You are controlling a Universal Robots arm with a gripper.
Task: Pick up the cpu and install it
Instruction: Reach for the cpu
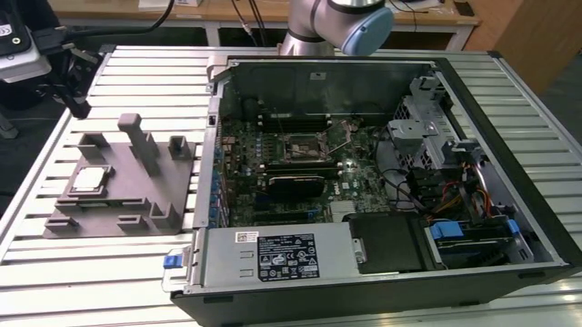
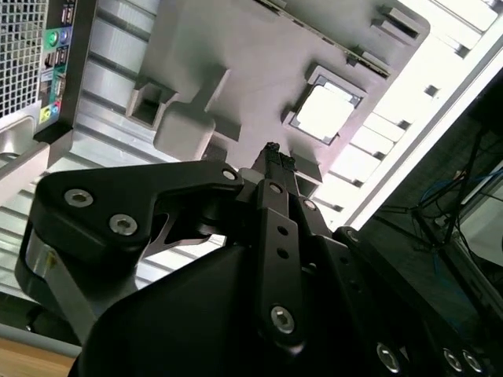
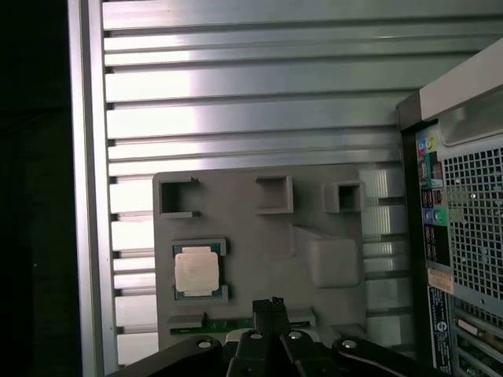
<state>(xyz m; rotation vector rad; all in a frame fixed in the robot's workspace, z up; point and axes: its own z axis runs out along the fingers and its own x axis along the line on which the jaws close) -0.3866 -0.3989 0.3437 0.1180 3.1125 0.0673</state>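
- Your gripper [image 2: 273, 157] hangs over the grey fixture block [image 1: 127, 187], holding nothing; its fingertips look pressed together, though the angle is poor.
- The cpu [image 1: 91, 179] lies in that block's recess, to the exterior view's left of the open computer case [image 1: 318, 82], untouched.

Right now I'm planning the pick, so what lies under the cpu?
The cpu lies in a shallow pocket of the grey fixture block; its underside and the pocket floor are covered.

Ribbed metal table [image 1: 91, 272], wooden desk [image 1: 100, 8] behind
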